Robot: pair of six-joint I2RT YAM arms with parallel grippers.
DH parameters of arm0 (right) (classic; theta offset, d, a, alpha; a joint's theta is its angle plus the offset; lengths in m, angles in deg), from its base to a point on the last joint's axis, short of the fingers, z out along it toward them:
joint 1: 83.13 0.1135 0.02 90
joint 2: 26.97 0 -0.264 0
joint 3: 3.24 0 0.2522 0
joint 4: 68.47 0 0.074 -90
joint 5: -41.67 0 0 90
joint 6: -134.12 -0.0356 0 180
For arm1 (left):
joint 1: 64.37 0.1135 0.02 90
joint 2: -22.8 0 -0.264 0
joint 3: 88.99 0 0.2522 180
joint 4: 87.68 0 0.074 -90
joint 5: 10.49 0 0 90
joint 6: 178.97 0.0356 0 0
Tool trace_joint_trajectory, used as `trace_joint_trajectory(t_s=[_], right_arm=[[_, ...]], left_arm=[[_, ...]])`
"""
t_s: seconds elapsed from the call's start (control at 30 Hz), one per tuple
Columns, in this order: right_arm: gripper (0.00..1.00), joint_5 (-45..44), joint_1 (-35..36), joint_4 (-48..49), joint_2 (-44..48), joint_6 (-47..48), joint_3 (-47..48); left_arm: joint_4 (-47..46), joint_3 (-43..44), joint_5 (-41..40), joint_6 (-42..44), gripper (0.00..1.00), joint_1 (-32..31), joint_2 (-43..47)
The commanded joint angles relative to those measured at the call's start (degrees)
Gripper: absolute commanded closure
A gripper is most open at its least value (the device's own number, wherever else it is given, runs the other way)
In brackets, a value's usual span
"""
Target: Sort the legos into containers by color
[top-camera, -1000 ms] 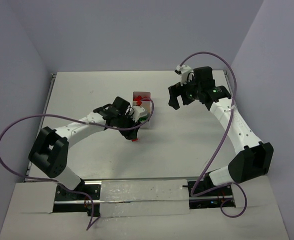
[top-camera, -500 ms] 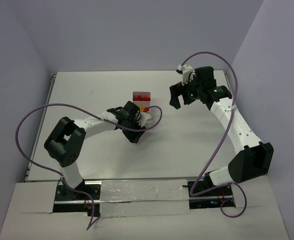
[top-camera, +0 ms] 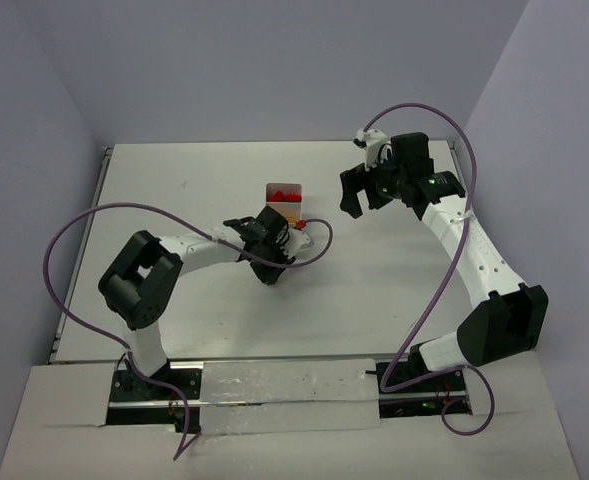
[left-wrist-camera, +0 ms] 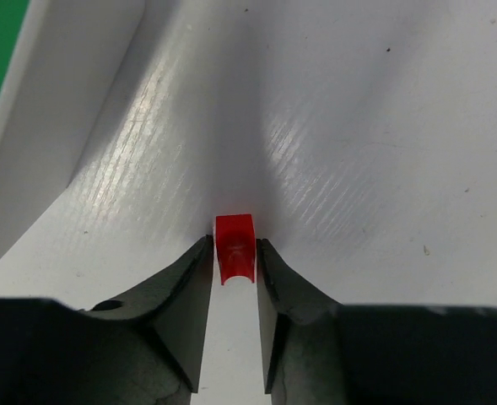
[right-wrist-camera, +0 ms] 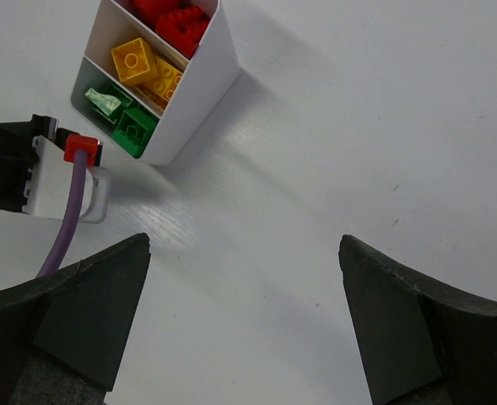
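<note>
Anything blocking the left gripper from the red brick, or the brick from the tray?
Nothing visible. The red brick sits between the fingertips of the left gripper, and only bare table lies between it and the wall of the tray.

White matte tabletop (top-camera: 174, 200), faintly scuffed and speckled. Standing directly on it, near the middle: one small white rectangular plastic tray (right-wrist-camera: 202, 76), three compartments in a row. Near the tray: one tiny red plastic brick (left-wrist-camera: 234, 257), pinched between the fingers of the left end effector (left-wrist-camera: 233, 243); contact with the tabletop cannot be told
</note>
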Motion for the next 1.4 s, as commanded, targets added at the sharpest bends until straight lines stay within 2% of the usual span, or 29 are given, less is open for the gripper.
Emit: trace_joint_trajectory(t_s=[0.0,0.2,0.37,0.5,0.57,0.63,1.03,1.37], right_arm=[[0.00,0.8,-0.5,0.8,0.9,0.3,0.0],[0.00,1.3,-0.5,0.8,1.0,-0.1,0.3],[0.00,2.1,-0.5,1.4,1.1,-1.0,0.8],[0.00,2.6,-0.5,1.9,0.9,-1.8,1.0],[0.00,2.7,-0.5,2.0,0.7,-2.0,1.4],[0.00,2.7,-0.5,2.0,0.4,-2.1,1.6],[0.00,2.4,-0.5,2.0,-0.8,-2.1,2.5],[0.00,2.5,-0.5,2.2,-1.5,-2.1,2.5]], left_arm=[[-2.1,1.9,-1.1,1.1,0.74,-1.0,0.9],[2.4,5.7,2.3,-1.1,1.00,-1.1,6.3],[2.2,13.2,6.8,-6.2,1.00,0.2,14.0],[-3.1,16.9,1.5,-9.4,1.00,2.8,16.6],[-5.9,18.4,-5.6,-10.9,1.00,4.0,15.5],[-7.5,21.6,-7.6,-12.4,1.00,5.4,13.4],[-10.5,27.4,-3.2,-13.7,1.00,11.5,1.7],[-10.6,29.0,-1.3,-12.9,1.00,11.8,-3.6]])
